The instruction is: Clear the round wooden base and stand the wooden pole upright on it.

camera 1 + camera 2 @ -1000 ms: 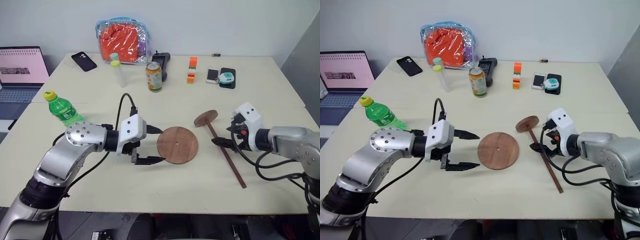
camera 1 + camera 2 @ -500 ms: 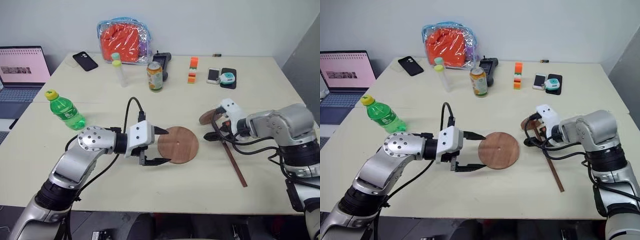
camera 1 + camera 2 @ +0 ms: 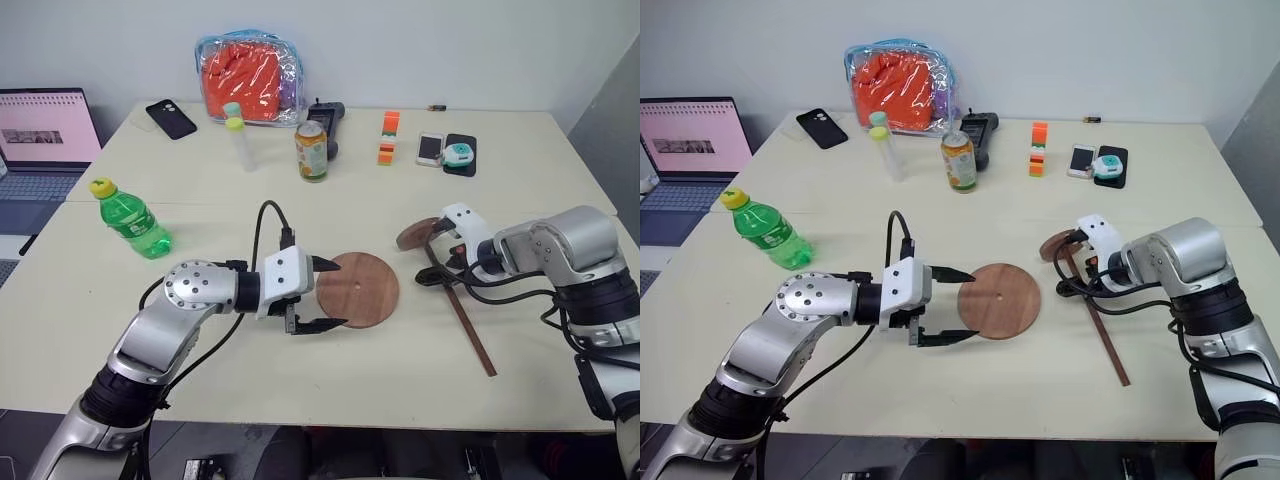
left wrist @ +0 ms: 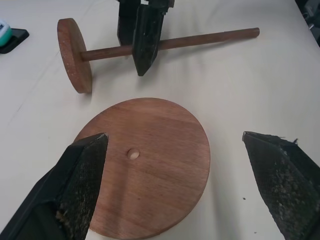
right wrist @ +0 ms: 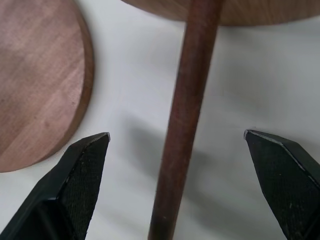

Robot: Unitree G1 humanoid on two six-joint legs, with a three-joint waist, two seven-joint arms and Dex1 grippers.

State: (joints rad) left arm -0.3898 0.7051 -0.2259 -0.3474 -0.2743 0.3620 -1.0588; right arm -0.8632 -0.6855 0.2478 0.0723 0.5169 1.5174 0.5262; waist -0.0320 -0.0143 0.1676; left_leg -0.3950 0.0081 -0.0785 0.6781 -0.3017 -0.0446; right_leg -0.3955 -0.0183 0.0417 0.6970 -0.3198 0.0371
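Note:
The round wooden base lies flat at the table's middle with nothing on it; its small centre hole shows on the base in the left wrist view. My left gripper is open, its two fingers either side of the base's left edge. The wooden pole lies on the table to the right, its fixed disc at the far end. My right gripper is open and points down over the pole near the disc, one finger on each side, gaps showing.
On the far half of the table stand a green bottle, a drinks can, a clear tube, an orange bag, stacked orange blocks and phones. A laptop sits at the far left.
My right gripper has tipped downward and sunk over the pole, closer to its disc end. My left gripper has edged right, so its fingers now flank the base's edge.

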